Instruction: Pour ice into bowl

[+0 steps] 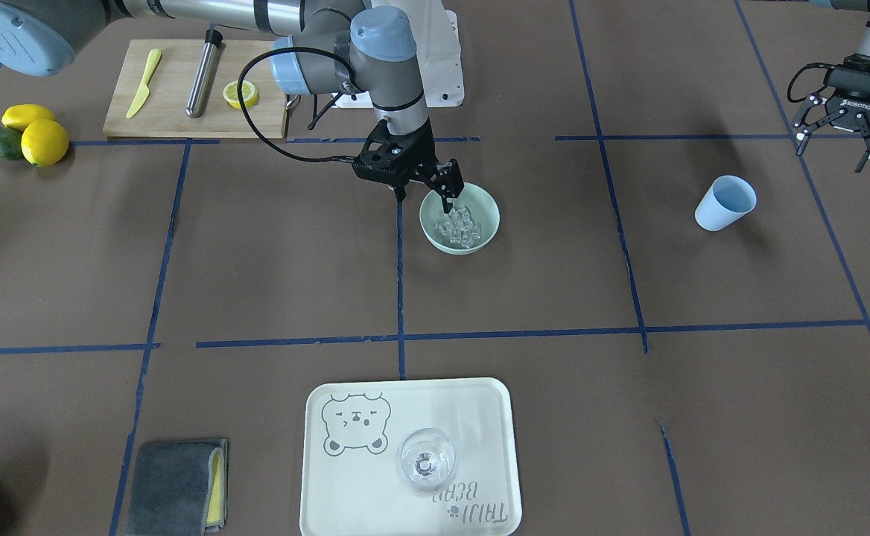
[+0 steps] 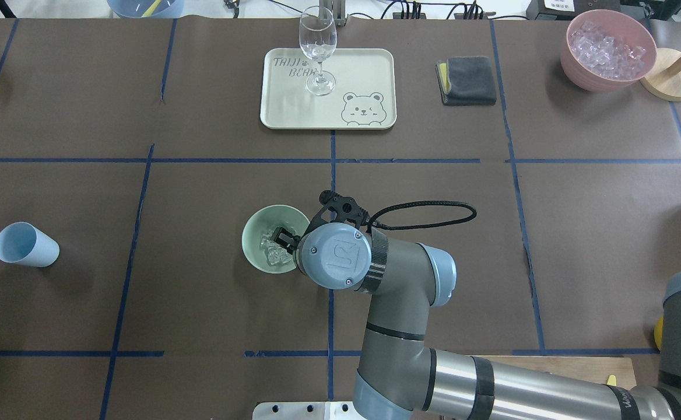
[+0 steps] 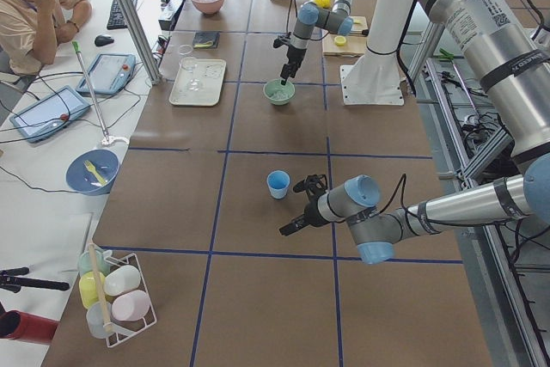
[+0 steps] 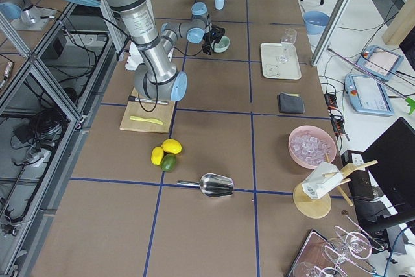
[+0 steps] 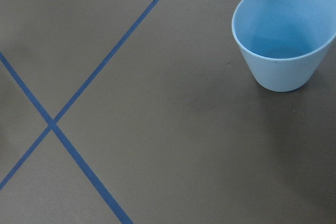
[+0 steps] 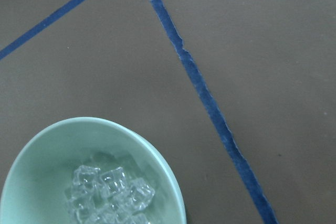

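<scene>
While ice lay in bowl, right gripper: at its 10 o'clock, couldn't tell grip
left gripper: spread, near cup

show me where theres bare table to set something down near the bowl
The widest bare stretch lies between the blue cup and the bowl. Another runs between the bowl and the tray. Crowded: the right gripper hangs at the bowl with ice inside, its arm spans the table toward the robot, and the tray carries a glass.
</scene>
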You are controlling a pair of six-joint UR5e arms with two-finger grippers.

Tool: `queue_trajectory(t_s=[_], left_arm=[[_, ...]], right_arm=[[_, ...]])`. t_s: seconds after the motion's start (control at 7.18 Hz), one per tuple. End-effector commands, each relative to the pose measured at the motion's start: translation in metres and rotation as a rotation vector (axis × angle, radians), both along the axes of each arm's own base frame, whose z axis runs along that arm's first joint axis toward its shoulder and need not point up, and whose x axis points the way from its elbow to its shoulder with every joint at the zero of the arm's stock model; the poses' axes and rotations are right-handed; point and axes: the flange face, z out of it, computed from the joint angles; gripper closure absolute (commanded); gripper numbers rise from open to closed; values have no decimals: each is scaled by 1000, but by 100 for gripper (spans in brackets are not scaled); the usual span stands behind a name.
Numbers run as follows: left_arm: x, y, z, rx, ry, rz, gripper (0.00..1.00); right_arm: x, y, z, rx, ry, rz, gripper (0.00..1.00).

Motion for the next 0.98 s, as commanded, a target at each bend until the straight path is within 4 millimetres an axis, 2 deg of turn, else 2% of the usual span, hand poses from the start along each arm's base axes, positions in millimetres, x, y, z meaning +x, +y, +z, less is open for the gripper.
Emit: queue_trajectory(t_s=[0.0, 0.28, 0.42, 0.56, 0.7, 0.84], left_arm=[[-7, 3, 5, 11, 14, -10, 0], [-7, 2, 5, 10, 17, -18, 0], [-7, 1, 6, 9, 18, -19, 0], [-7, 1, 6, 9, 18, -19, 0], [-6, 0, 4, 12, 21, -19, 0], [-6, 1, 4, 10, 21, -16, 0]], right_arm=[[-6, -17, -1, -15, -23, -2, 99], [-3, -19, -2, 1, -23, -19, 100], [11, -25, -2, -24, -43, -54, 100], [62, -38, 18, -51, -72, -70, 100], [120, -43, 22, 22, -96, -90, 100], [188, -64, 56, 42, -88, -114, 100]])
